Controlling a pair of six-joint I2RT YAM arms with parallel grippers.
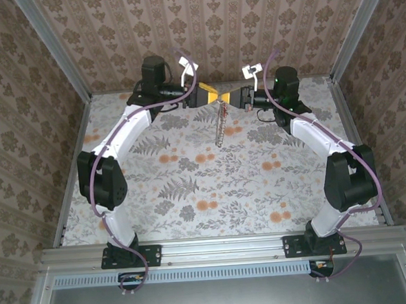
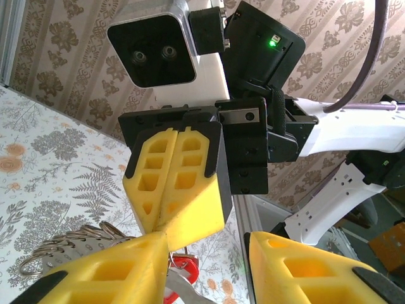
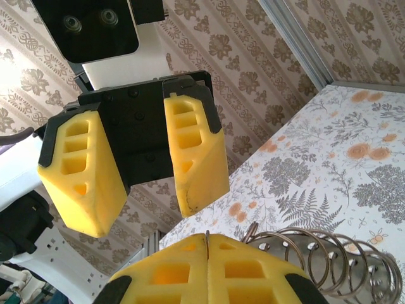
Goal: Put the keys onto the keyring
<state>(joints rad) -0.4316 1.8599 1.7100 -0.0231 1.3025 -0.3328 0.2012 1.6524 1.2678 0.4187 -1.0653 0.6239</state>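
Note:
At the back middle of the table my two grippers meet tip to tip. My right gripper (image 1: 235, 96) (image 3: 207, 239) is shut on the keyring (image 1: 221, 127), whose thin wire shows in the seam between its fingers. The hoop hangs down from it, and its fringe of small rings (image 3: 319, 259) (image 2: 66, 244) spreads beside the fingers. A key with a red head (image 2: 183, 269) dangles just below the right gripper's shut tips (image 2: 161, 227). My left gripper (image 1: 210, 95) (image 2: 202, 244) (image 3: 136, 218) is open. One of its fingers (image 2: 107, 272) lies against the right gripper's tip, with nothing pinched between its fingers.
Below the grippers lies the floral table surface (image 1: 212, 186) with orange flower prints. Patterned walls (image 1: 202, 28) close the back and sides, and metal frame posts (image 1: 56, 54) stand at the corners. Purple cables (image 1: 142, 118) run along both arms.

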